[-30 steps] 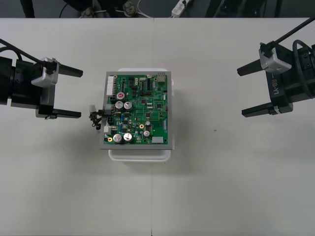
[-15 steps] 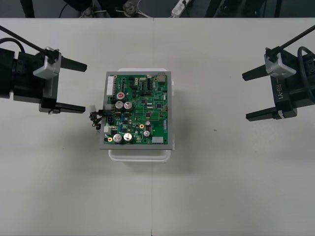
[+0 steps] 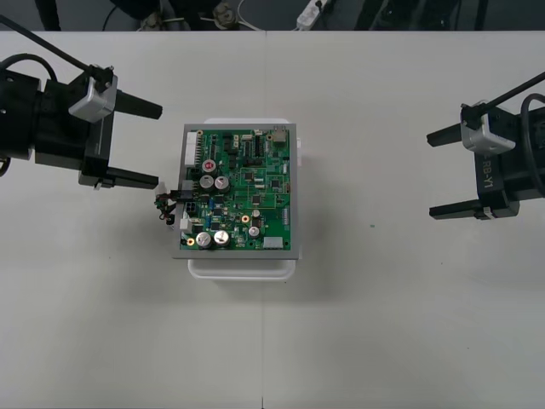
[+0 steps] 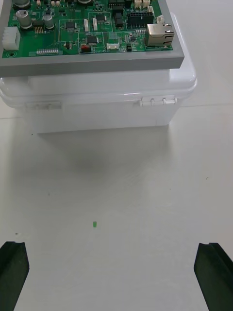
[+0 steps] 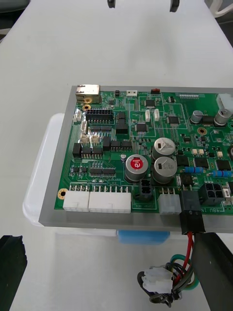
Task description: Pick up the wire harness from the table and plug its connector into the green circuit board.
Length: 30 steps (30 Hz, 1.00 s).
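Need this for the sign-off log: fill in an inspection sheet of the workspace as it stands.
Surface: plain light table, no damage seen.
Job's things: green circuit board on white plastic base; red, black and green wire harness hangs at the board's left edge, its small black plug apparently seated there.
Clutter: one tiny green speck on the table.
Grippers: left gripper open, just left of the board; right gripper open, well right of it; both empty.
Cables: black cables along both arms.
Surroundings: dark floor strip beyond the table's far edge, cords on it.

front looks steeply down; wrist views face the board (image 3: 240,189) (opposite sides).
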{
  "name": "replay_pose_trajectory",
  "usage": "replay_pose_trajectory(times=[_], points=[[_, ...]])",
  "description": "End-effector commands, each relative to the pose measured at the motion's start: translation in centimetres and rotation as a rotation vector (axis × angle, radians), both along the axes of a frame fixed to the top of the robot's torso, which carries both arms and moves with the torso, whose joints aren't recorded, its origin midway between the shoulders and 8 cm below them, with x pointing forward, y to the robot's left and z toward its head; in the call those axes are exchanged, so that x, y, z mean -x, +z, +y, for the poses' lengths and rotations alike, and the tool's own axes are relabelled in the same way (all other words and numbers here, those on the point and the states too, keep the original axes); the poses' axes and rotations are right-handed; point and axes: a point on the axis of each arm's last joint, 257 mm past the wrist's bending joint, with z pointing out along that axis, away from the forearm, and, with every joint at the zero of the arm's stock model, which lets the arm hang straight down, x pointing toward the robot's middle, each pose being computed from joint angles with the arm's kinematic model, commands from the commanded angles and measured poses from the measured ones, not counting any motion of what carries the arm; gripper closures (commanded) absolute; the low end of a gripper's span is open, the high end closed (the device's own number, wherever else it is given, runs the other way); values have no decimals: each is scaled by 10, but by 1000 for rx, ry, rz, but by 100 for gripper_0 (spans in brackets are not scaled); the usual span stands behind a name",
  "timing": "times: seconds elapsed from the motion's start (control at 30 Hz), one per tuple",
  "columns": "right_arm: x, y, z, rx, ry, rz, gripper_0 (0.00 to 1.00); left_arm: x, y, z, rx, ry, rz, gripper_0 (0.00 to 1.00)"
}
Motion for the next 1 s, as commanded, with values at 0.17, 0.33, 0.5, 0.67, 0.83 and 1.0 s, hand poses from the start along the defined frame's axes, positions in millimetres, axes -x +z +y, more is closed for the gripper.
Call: replay_pose_trajectory(times=[0.17, 0.33, 0.5, 0.67, 0.83, 1.0], points=[[-1, -5, 2, -19, -45, -27, 0, 13, 15, -11, 18, -40, 40, 0], [4, -9, 4, 26, -55, -74, 0, 16, 15, -7, 14, -40, 46, 0], [7, -10, 6, 21, -54, -70, 0, 15, 14, -1, -1, -30, 46, 0], [9, -11, 1, 5, -62, -65, 0, 15, 15, 3, -10, -28, 41, 0], [10, -8, -1, -2, -73, -71, 0, 15, 12, 3, -12, -23, 47, 0], [7, -1, -5, -13, -88, -81, 0, 15, 12, 3, -12, -23, 47, 0]])
